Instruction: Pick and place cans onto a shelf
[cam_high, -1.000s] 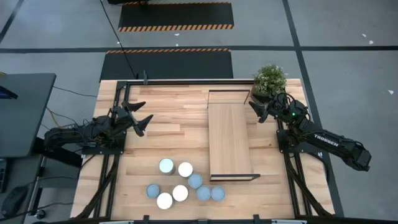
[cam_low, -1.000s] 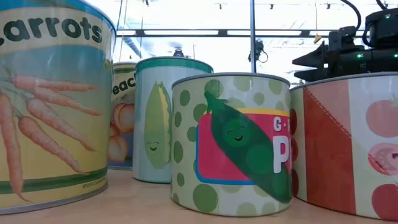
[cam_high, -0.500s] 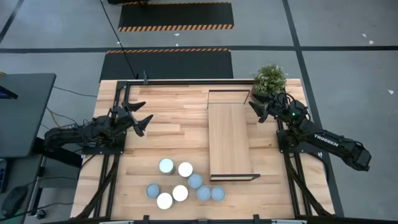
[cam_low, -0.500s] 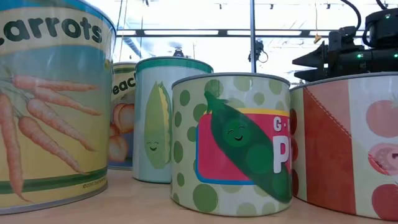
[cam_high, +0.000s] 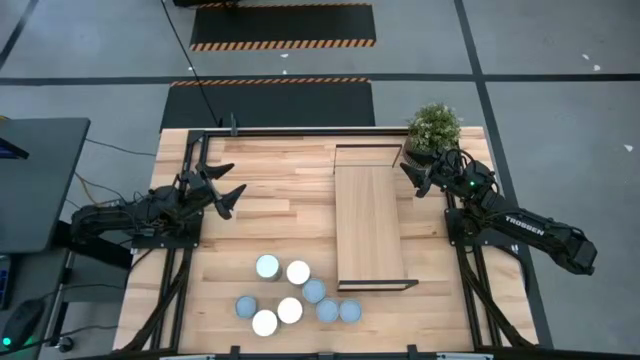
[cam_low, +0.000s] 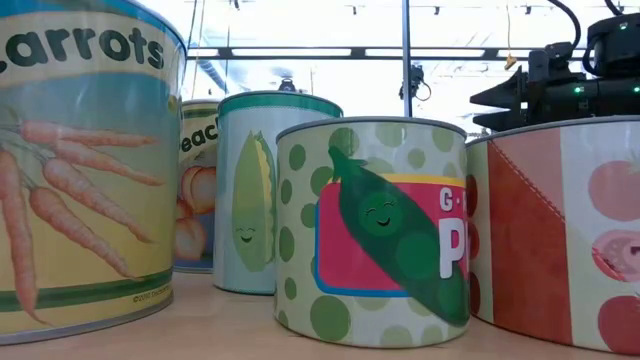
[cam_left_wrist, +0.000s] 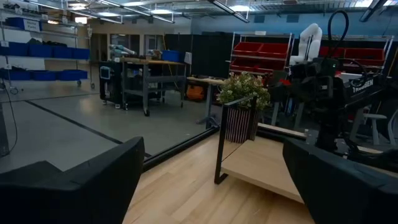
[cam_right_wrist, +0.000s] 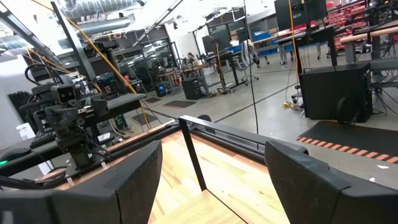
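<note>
Left gripper (cam_high: 229, 189) spread wide, empty, right gripper (cam_high: 411, 170) parted, empty, eight cans (cam_high: 290, 310) clustered, one bare shelf (cam_high: 369, 225).

The table (cam_high: 280, 215) is planked pale wood with a smooth matt finish. The shelf (cam_high: 370, 225) is slightly darker smooth wood on thin dark metal. The cans (cam_high: 290, 292) wear glossy printed labels.
</note>
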